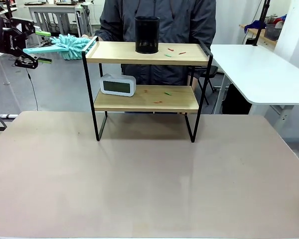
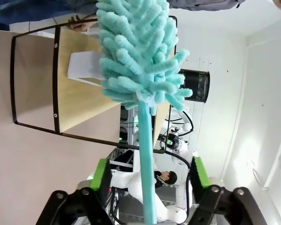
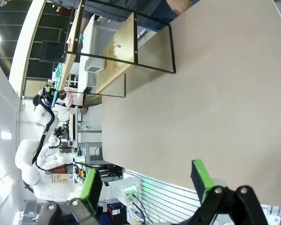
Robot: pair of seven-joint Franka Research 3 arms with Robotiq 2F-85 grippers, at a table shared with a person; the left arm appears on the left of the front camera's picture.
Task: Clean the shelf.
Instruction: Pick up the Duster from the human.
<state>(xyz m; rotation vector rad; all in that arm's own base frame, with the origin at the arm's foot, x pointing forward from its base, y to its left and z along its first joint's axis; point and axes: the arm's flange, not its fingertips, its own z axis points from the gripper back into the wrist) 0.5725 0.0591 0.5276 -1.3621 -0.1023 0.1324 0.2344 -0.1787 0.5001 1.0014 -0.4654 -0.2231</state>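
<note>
Several coloured scraps [image 1: 175, 51] lie on both boards of the shelf [image 1: 119, 53], which stands far back on the counter [image 1: 139, 184] in the front view, so I judge no cleaning is done yet. Left of the shelf, the left claw [image 1: 44, 47] is at a teal duster [image 1: 70, 46]. From the left wrist, its fingers [image 2: 101, 174] stand wide on either side of the handle [image 2: 147, 154], not touching it. From the right wrist, the right claw [image 3: 145, 176] is open and empty, well apart from the shelf.

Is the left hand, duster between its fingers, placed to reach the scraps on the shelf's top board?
Probably, but not straight: left hand and duster hover off the top board's left end, and the black mesh cup stands between them and the scraps.
</note>
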